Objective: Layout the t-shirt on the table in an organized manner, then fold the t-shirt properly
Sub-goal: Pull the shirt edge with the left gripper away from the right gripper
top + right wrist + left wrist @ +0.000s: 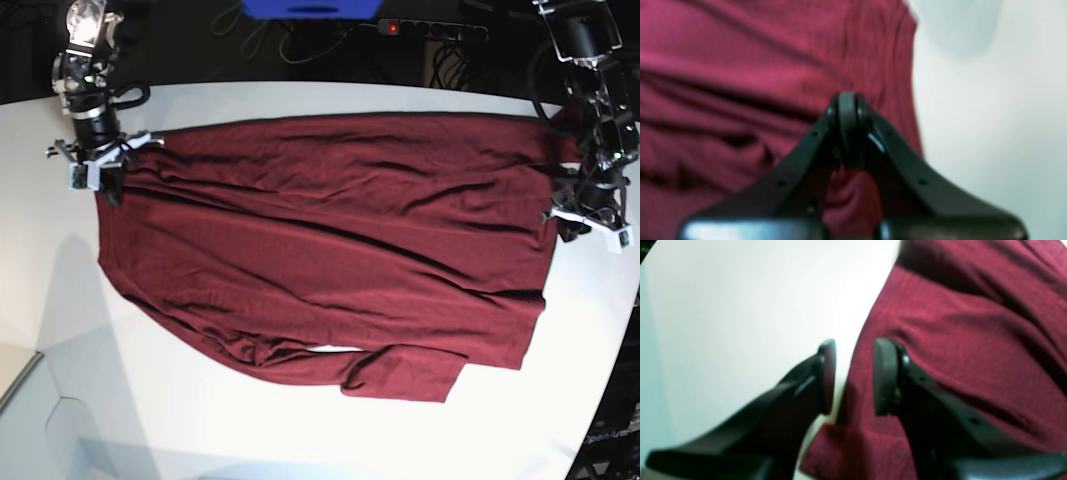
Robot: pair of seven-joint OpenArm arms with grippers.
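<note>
The dark maroon t-shirt lies spread and wrinkled across the white table. One sleeve is folded at its near edge. In the base view my left gripper sits at the shirt's right edge. In the left wrist view, my left gripper is open, its fingers straddling the shirt border over the table. My right gripper is at the shirt's far-left corner. In the right wrist view, my right gripper is shut over the cloth near its edge. No fabric shows between the pads.
A power strip with cables and a blue object lie behind the table's far edge. The table edge curves away at the near right. A grey panel adjoins the near left.
</note>
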